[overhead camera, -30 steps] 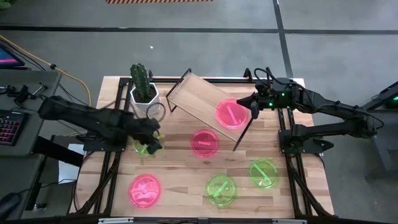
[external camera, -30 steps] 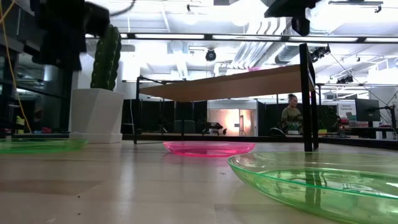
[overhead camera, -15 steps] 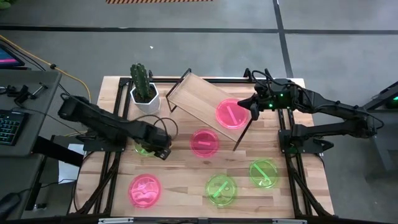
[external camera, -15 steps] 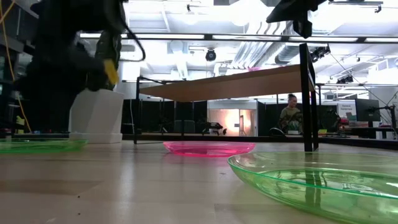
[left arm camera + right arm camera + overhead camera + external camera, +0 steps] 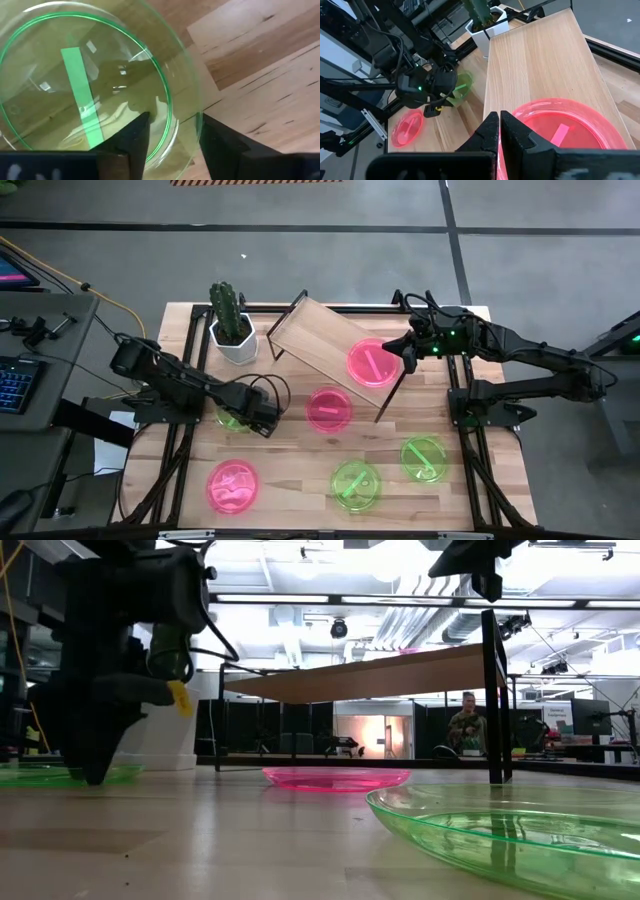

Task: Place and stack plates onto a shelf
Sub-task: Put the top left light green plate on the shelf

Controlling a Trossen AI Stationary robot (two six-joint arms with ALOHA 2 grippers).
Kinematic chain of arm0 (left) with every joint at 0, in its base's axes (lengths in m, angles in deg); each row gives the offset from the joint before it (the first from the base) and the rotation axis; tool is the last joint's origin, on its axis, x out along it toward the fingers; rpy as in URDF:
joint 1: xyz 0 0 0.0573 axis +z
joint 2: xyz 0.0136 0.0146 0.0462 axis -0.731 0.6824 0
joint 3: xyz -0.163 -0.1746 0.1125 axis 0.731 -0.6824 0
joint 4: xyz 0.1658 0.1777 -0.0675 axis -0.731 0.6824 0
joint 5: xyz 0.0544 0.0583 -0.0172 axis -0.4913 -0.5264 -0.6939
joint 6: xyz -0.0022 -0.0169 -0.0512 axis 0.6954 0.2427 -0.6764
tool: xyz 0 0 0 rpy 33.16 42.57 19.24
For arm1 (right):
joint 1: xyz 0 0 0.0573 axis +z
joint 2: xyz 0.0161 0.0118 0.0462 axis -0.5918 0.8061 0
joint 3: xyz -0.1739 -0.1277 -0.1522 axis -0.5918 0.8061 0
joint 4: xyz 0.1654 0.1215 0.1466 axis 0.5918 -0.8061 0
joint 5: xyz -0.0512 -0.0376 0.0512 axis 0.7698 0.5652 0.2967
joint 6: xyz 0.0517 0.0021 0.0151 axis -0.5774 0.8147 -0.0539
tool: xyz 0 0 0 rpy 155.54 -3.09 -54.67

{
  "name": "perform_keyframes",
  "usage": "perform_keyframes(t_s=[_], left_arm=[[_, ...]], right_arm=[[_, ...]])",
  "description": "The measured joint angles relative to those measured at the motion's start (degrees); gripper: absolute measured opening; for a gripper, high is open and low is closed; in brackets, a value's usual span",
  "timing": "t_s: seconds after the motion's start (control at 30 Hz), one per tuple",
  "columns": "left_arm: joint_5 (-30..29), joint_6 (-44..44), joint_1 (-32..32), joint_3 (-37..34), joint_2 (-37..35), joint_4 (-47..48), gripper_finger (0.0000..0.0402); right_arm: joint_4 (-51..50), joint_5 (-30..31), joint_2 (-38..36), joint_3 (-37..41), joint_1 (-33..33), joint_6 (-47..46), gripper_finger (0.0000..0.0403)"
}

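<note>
Left gripper (image 5: 262, 418): low over the table's left half, just beside the green plate (image 5: 233, 417) by the cactus pot (image 5: 234, 340). Wrist view shows the two fingers (image 5: 131, 142) parted, with that plate's rim (image 5: 172, 107) running between them; the plate lies flat on the tabletop (image 5: 260, 85).
Left gripper, low view (image 5: 95, 765): fingertips down at table level, on the near edge of the green plate (image 5: 60, 776).
Right gripper (image 5: 405, 352): at the shelf's right end, beside the pink plate (image 5: 373, 362) lying on the board. Wrist view shows the fingers (image 5: 490, 131) pressed nearly together, only a thin slit between them, at the edge of the pink plate (image 5: 565, 127); cannot tell whether the rim is pinched.
Shelf (image 5: 320, 340): set at a slant across the table's back centre, the one pink plate on its right end.
Other plates: pink (image 5: 328, 409) in front of the shelf, pink (image 5: 232, 485) front left, green (image 5: 355, 484) front centre, green (image 5: 424, 457) front right, all flat and apart.
Background, low view: a person (image 5: 466, 728) far behind the table.
</note>
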Motion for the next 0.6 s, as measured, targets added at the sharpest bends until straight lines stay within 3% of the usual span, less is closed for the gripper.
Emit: perform_keyframes(t_s=[0.23, 0.43, 0.6], left_arm=[[-2.31, 2.78, 0.22, 0.17, -2.21, 0.74, 0.0011], [3.42, 7.37, 0.13, 3.70, -9.06, 1.72, 0.0002], [12.48, 16.62, -0.33, 9.51, -16.80, 3.14, 0.0001]], right_arm=[[-0.02, 0.02, 0.00, 0.00, 0.00, 0.00, 0.0000], [-0.05, 0.04, 0.00, 0.00, -0.02, 0.13, 0.0000], [-0.02, 0.09, 0.02, 0.00, -0.02, 1.08, 0.0000]])
